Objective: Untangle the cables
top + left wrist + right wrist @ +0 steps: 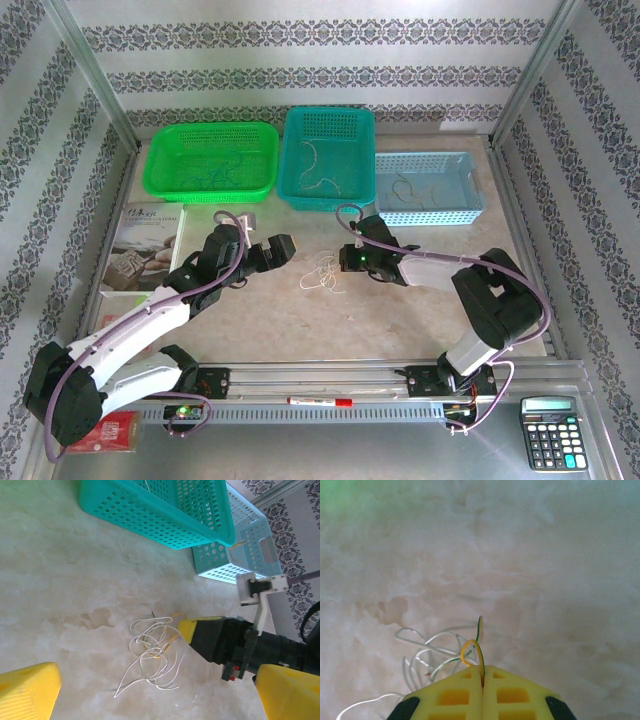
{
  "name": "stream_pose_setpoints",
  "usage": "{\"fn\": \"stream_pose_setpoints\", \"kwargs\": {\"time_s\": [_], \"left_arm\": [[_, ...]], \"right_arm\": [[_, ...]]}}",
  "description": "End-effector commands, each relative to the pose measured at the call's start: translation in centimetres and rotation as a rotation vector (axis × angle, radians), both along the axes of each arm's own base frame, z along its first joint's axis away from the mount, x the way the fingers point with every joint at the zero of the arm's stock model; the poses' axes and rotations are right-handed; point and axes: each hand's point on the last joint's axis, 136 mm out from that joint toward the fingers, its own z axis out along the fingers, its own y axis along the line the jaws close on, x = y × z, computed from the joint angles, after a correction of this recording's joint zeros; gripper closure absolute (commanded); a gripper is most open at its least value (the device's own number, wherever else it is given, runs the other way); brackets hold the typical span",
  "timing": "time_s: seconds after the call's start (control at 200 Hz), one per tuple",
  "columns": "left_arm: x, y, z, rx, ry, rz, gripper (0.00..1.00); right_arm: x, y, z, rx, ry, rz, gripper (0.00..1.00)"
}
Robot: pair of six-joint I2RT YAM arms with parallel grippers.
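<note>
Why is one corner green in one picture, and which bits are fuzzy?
Right wrist: a green tint washes the top-left corner, its source out of frame; the table looks soft, the right pincer and cables sharper. Left wrist: the near yellow fingers are blurred, the cables crisp. Top: even light, faint shadows under the arms.

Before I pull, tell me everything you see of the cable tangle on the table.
The cable tangle is a loose knot of thin, curly whitish wires with a yellow-green strand through it, lying flat on the mottled tabletop, short of the teal basket. Loops overlap and ends straggle out. The right gripper is shut on the yellow-green strand at the tangle's edge; the open left gripper hangs clear.
</note>
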Motion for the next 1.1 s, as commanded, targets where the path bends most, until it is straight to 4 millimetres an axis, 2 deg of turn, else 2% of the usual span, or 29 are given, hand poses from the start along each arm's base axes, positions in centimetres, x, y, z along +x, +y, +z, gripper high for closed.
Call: {"fn": "stream_pose_setpoints", "kwargs": {"time_s": [0.0, 0.15, 0.31, 0.465, 0.565, 0.63, 0.839, 1.094], "left_arm": [[0.2, 0.2, 0.9, -0.008, -0.017, 0.005, 0.0], [0.2, 0.1, 0.7, -0.008, -0.003, -0.004, 0.0], [0.1, -0.5, 0.7, -0.021, 0.008, -0.029, 0.0], [0.0, -1.2, 1.0, -0.036, 0.011, -0.06, 0.0], [0.0, -1.7, 1.3, -0.052, 0.004, -0.089, 0.0], [-0.1, -2.3, 1.5, -0.073, -0.002, -0.113, 0.0], [-0.3, -4.7, 1.3, -0.144, 0.022, -0.226, 0.0], [-0.4, -6.9, -1.3, -0.153, 0.078, -0.342, 0.0]], "right_arm": [[-0.1, -0.4, 2.1, 0.021, -0.047, 0.008, 1.0], [-0.3, -1.0, 4.7, 0.027, -0.098, 0.004, 1.0], [-0.6, -1.3, 8.4, 0.065, -0.172, -0.001, 1.0], [-1.1, -0.5, 12.2, 0.163, -0.244, 0.034, 1.0], [-1.6, 0.2, 13.8, 0.226, -0.261, 0.061, 1.0], [-1.7, 0.5, 14.0, 0.238, -0.258, 0.074, 1.0], [-1.7, 0.7, 12.2, 0.227, -0.211, 0.065, 1.0], [-1.9, 2.2, 12.6, 0.229, -0.216, 0.093, 1.0]]}}
